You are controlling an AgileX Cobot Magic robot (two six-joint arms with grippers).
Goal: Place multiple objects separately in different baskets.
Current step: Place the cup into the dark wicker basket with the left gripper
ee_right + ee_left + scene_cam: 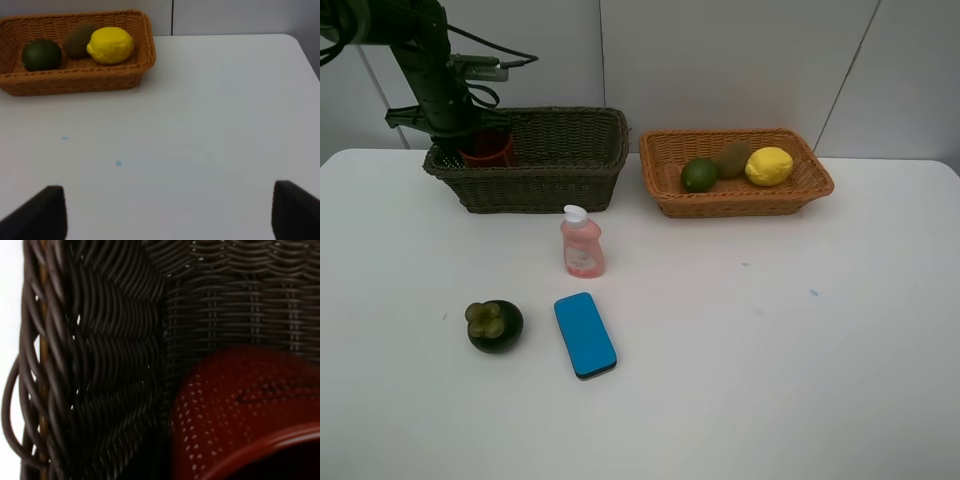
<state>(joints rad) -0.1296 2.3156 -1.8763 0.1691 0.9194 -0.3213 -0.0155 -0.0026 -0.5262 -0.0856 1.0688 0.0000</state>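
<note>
Hanging above the smooth white table [200, 100], my right gripper [170, 215] stands wide open. Only its two dark, blunt fingertips [45, 212] show, well apart, with table top between them.

Nearest the front edge in the high view lies the blue flat block [585, 335], a rounded slab with a dark underside. Just left of it sits the dark mangosteen [495, 326], round and glossy, its pale green lobed cap facing up. Behind them the pink bottle [582, 243] stands upright, translucent plastic under a white cap. All three lie apart from both my grippers.

Farther back on the right is the shallow light orange basket [740, 203], of fine wicker. It holds the green lime [699, 175], the dull brown kiwi [731, 157] and the yellow lemon [769, 166] close together, the kiwi between the other two. It sits well ahead of my right fingertips.

At the back left, the deeper dark basket [560, 170], of thick olive-brown weave, holds the red plastic cup [487, 150] at its left end. My left arm [430, 70] slants into that corner, and my left gripper [460, 130] sits right at the cup. My wrist camera sees the cup's rounded rim and its wall, speckled with pale dots, against the weave. Those fingers are hidden; they are closed, but I cannot tell whether they pinch the cup.
</note>
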